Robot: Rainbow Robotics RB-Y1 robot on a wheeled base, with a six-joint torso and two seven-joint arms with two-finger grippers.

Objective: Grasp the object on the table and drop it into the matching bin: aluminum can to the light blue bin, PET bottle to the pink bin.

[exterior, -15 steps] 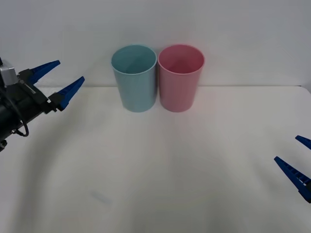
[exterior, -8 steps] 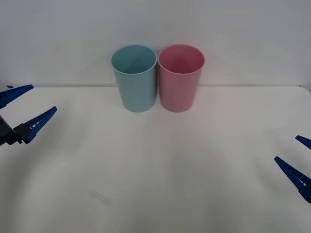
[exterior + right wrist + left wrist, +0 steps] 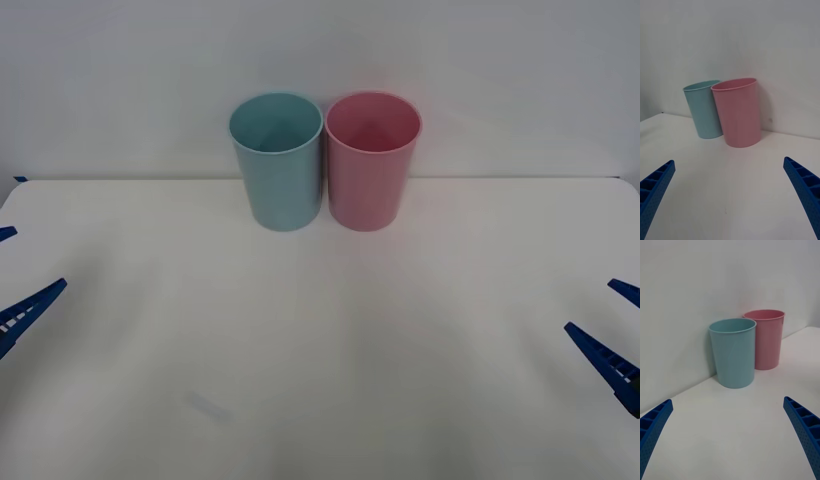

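While the right arm is waiting at the frame's edge, the left tool [image 3: 8,283] is still drawing back at the lower left of the front view with its blue ribbed fingers [image 3: 805,427] spread wide and holding nothing. Opposite it, the right tool [image 3: 620,330] is hanging at the lower right, likewise gaping and empty. Upper centre, the light blue bin [image 3: 277,160] and the pink bin [image 3: 372,160] are standing upright side by side, touching or nearly so, on the white table [image 3: 320,350] against the wall. Whether the can is lying inside a bin cannot be told.
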